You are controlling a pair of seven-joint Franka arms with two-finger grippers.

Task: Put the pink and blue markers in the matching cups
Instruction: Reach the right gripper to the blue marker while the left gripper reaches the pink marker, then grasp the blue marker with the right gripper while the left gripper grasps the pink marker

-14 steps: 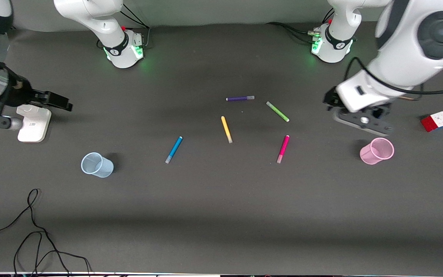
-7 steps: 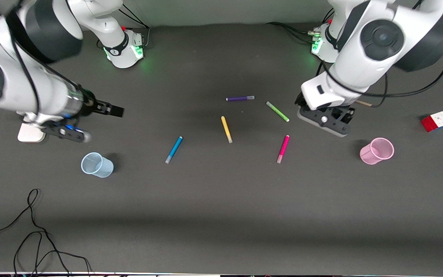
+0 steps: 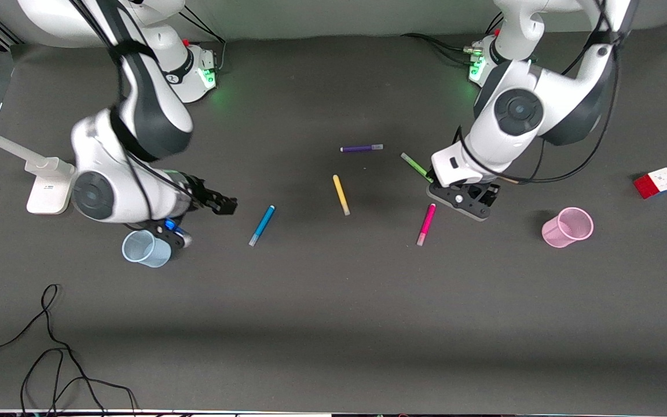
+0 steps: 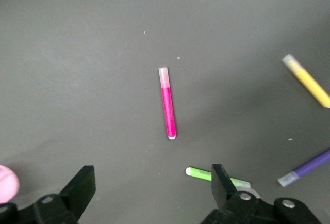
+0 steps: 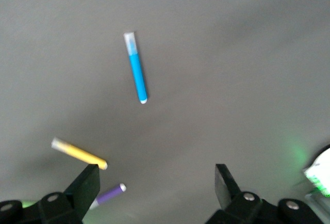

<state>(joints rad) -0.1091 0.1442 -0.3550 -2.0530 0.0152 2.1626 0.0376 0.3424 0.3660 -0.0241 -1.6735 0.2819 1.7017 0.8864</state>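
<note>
Two open grippers hover: the right gripper [image 3: 217, 204] over table at nine o'clock of the slim blue felt-tip marker [image 3: 261, 225], the left gripper [image 3: 462, 200] at two o'clock of the magenta-pink marker [image 3: 425, 224]. Both translucent cups, pale blue [image 3: 146, 248] and pale pink [image 3: 567, 227], stand empty.

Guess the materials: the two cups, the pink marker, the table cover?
Blue cup and pink cup: likely thin translucent plastic, since the dark table shows through their walls. Pink marker: probably smooth plastic, with a paler, see-through cap end. Table cover: matte dark grey, no glare; could be fabric or rubber mat, hard to say.
</note>
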